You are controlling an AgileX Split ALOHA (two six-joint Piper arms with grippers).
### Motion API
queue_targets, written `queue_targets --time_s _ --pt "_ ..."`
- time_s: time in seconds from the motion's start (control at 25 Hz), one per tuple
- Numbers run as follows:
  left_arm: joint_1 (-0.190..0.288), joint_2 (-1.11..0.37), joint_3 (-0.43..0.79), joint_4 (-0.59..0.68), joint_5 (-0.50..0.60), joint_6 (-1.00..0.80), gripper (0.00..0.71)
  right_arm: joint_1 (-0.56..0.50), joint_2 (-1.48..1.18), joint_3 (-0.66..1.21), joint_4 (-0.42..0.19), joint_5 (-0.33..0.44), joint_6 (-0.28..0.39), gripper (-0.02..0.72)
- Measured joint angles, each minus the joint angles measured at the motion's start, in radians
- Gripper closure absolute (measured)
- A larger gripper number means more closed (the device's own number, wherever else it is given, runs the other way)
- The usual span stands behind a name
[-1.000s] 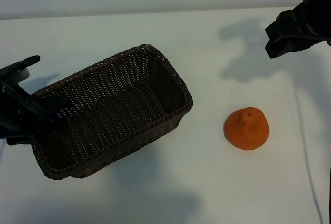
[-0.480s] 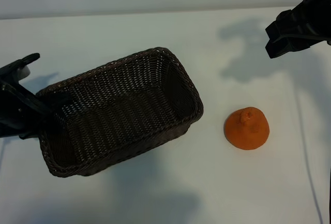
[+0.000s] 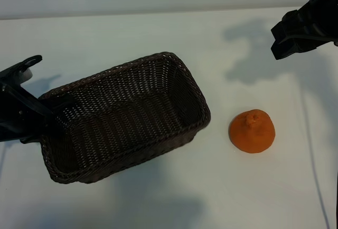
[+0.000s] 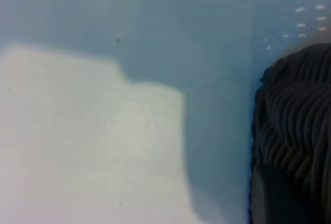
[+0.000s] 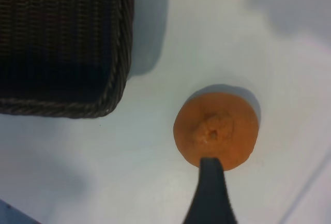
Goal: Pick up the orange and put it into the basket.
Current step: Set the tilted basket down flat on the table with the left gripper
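Note:
The orange sits on the white table, to the right of the basket and apart from it. The dark-brown wicker basket lies slanted across the left middle. My left gripper is at the basket's left end, shut on its rim; the left wrist view shows mostly the table, with a piece of the basket's weave close up at its right side. My right gripper hangs high at the back right, open and holding nothing. In the right wrist view one fingertip lies over the near edge of the orange, and the basket's corner is off to one side.
The white table runs on in front of the basket and around the orange. A thin shadow runs down the table's right side. The arms' shadows fall at the back right and in front of the basket.
The basket's right end has swung right, toward the orange, as my left gripper closed on its left rim. The orange and the right arm have stayed still.

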Motion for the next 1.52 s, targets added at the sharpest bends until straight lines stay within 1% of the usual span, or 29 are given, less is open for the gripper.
queue_targets --time_s 0.12,0.36,0.6,0.76,1.32,1.52 --pt "0.000 -0.024 -0.045 0.000 0.057 0.007 0.554 0.000 0.000 0.000 0.000 0.000 0.000 0.178" --pt "0.000 -0.105 -0.208 0.053 0.250 0.066 0.554 0.000 0.000 0.000 0.000 0.000 0.000 0.178" --pt "0.000 -0.149 -0.335 0.050 0.356 0.096 0.554 0.000 0.000 0.000 0.000 0.000 0.000 0.179" --pt "0.000 -0.149 -0.345 0.050 0.377 0.097 0.554 0.000 0.000 0.000 0.000 0.000 0.000 0.179" --pt "0.000 -0.149 -0.345 0.048 0.376 0.154 0.554 0.000 0.000 0.000 0.000 0.000 0.000 0.179" --pt "0.000 -0.114 -0.372 0.001 0.374 0.212 0.554 0.000 0.000 0.000 0.000 0.000 0.000 0.179"
